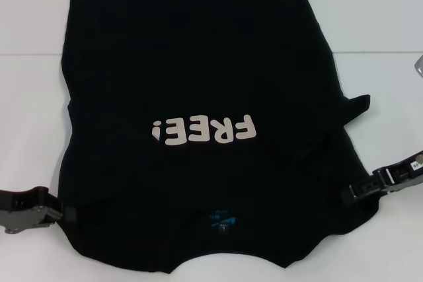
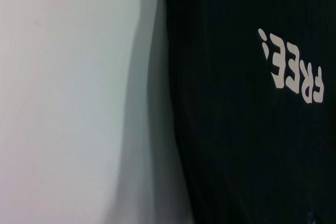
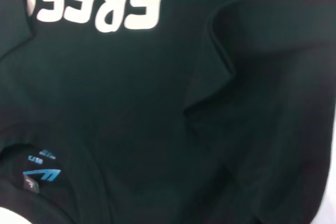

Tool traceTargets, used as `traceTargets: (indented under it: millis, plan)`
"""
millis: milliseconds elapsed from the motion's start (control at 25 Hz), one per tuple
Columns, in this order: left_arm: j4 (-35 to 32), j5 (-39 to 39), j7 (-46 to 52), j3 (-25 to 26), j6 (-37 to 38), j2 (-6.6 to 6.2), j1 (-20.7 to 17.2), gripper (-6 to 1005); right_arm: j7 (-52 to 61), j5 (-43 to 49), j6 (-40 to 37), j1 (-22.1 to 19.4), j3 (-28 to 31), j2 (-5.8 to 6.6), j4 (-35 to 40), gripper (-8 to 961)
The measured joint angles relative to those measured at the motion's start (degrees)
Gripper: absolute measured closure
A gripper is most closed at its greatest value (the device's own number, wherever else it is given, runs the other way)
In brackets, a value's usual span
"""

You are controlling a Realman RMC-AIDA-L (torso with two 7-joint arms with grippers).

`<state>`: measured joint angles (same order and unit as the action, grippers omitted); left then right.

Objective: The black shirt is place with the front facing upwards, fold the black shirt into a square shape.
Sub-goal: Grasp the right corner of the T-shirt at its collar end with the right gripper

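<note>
The black shirt [image 1: 198,77] lies front up on the white table [image 1: 33,11], collar and blue neck label [image 1: 221,219] nearest me, cream "FREE!" letters [image 1: 203,130] upside down. It also shows in the left wrist view [image 2: 236,129] and the right wrist view [image 3: 131,103]. Its right sleeve is folded in over the body, with a tip [image 1: 360,104] sticking out. My left gripper [image 1: 68,214] is shut on the shirt's left edge near the shoulder. My right gripper [image 1: 348,193] is open at the right edge near the other shoulder.
The white table shows bare to the left of the shirt [image 2: 63,103] and along the right side [image 1: 396,117]. A grey object [image 1: 419,67] pokes in at the right edge of the head view.
</note>
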<state>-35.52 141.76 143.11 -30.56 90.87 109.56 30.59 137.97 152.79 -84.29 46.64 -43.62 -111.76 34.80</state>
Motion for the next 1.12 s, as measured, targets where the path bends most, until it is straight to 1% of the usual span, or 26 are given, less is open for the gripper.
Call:
traceTargets:
  millis: [120, 280, 480, 720, 840, 1120]
  plan:
    - [0.02, 0.0, -0.01, 0.03, 0.01, -0.04, -0.01, 972, 0.36, 0.07, 0.08, -0.12, 0.01, 0.38, 0.0, 44]
    - [0.02, 0.0, -0.03, 0.09, 0.01, -0.05, -0.01, 972, 0.87, 0.8, 0.04, -0.2, 0.0, 0.47, 0.0, 44]
    - [0.02, 0.0, -0.03, 0.14, 0.01, -0.05, -0.01, 972, 1.04, 2.3, 0.12, -0.28, 0.07, 0.26, 0.0, 45]
    - [0.02, 0.0, -0.03, 0.16, 0.01, -0.05, -0.01, 972, 1.08, 2.48, 0.28, -0.27, 0.42, 0.38, 0.0, 44]
    - [0.02, 0.0, -0.03, 0.19, 0.01, -0.06, -0.01, 972, 1.08, 2.46, 0.29, 0.02, 0.15, 0.16, 0.0, 44]
    - [0.02, 0.0, -0.03, 0.25, 0.01, -0.2, 0.1, 972, 1.13, 2.54, 0.22, 0.37, 0.03, -0.12, 0.0, 78]
